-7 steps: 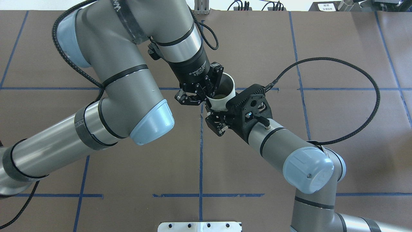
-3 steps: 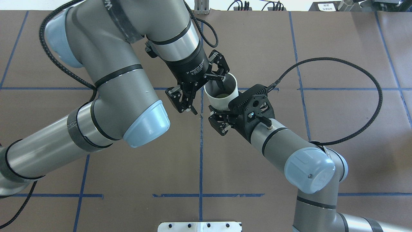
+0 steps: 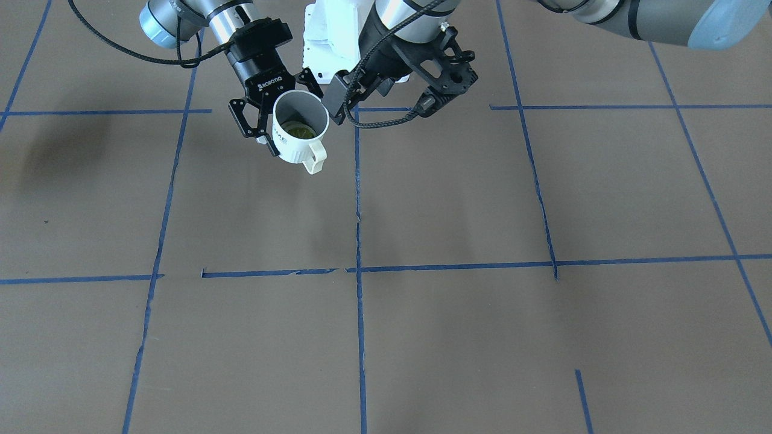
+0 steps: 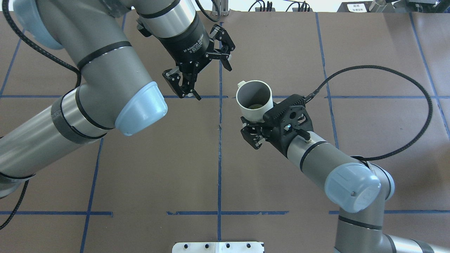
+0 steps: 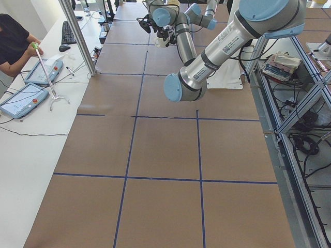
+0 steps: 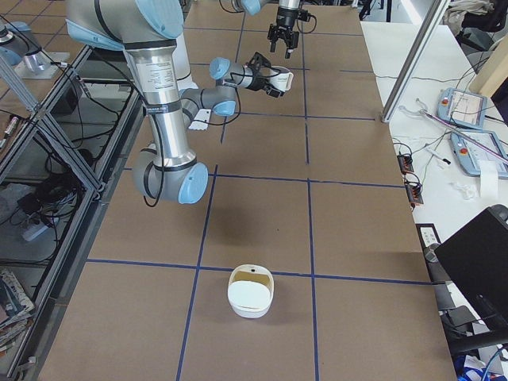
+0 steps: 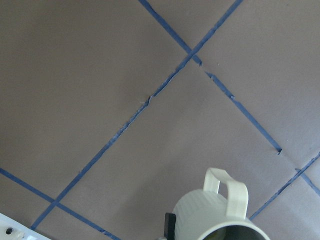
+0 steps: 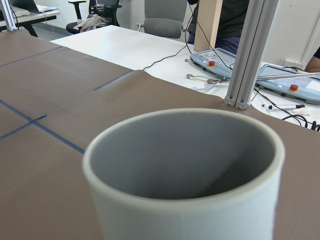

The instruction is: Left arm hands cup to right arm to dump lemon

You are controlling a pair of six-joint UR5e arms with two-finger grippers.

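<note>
A long table covered in brown paper and gridded with blue tape (image 4: 158, 175) fills every wide view. Its far long edge runs along the top of the overhead view. Past that edge stand a white desk (image 6: 460, 71) and an upright aluminium post (image 6: 410, 63).

The thick silver-grey left arm with pale blue joint caps (image 4: 88, 88) comes in from the overhead view's left and overhangs much of that half of the table. The slimmer silver and pale blue right arm (image 4: 327, 158) reaches in from the lower right. Its braided black cable (image 4: 369, 66) loops wide over the paper on its outer side.

A white rounded-square tub (image 6: 251, 291) sits on the table toward the robot's right end. It is well apart from both arms, with a broad stretch of bare paper between.

The left arm's black two-finger gripper (image 4: 214, 84) hangs released, fingers spread wide and grasping nothing. It is just left of the centre tape line and near the mug, but apart from it.

The right arm's black gripper lettered "ROBOTIQ" (image 3: 288, 123) is clenched around the body of a white mug with a grey inside (image 4: 255, 92). The mug is held above the table just right of the centre line, mouth up and slightly tilted. Its squarish handle points away from the robot. Toward the operators' side of the mug lies a wide run of bare paper.

A small yellow-green lemon (image 3: 298, 129) lies at the bottom of the mug.
</note>
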